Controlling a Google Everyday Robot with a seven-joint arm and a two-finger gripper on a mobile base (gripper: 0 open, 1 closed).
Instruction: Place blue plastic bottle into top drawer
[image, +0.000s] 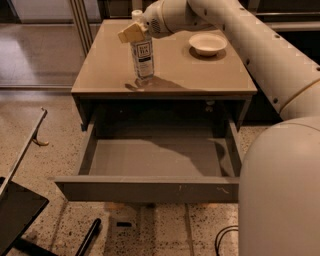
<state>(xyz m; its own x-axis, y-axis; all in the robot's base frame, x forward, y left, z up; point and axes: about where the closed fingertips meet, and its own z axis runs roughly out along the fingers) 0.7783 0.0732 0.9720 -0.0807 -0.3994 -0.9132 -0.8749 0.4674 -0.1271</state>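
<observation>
The blue plastic bottle (142, 52) is clear with a white cap and a label band. It stands upright near the front left of the tan cabinet top (105, 65), its base at or just above the surface. My gripper (134, 31) reaches in from the upper right, its tan fingers (131, 34) shut on the bottle's neck. The top drawer (150, 189) is pulled wide open below, and its grey inside shows nothing in it.
A shallow white bowl (207, 43) sits at the back right of the cabinet top. My white arm (280, 65) and body fill the right side. A black panel (15, 215) and a thin bar (27, 145) stand at the lower left on the speckled floor.
</observation>
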